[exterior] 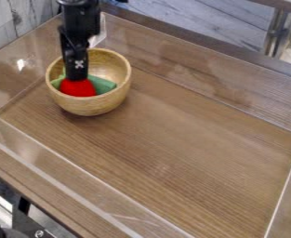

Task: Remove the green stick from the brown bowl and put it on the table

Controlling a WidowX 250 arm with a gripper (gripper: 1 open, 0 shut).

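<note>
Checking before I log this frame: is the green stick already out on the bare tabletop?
No, the green stick is in the brown bowl, beside the red ball.

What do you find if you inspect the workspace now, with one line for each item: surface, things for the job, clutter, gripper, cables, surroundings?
Surface: brown wood-grain table, no spill or damage seen.
Job's things: green stick inside the bowl, partly hidden by the ball; not yet on the table.
Clutter: red ball, in the bowl beside the stick.
Gripper: open, lowered into the bowl, its fingertips by the ball and stick; nothing seen held.
Cables: black cable-like parts at the near left corner.
Surroundings: clear low walls at the table's edge.
</note>
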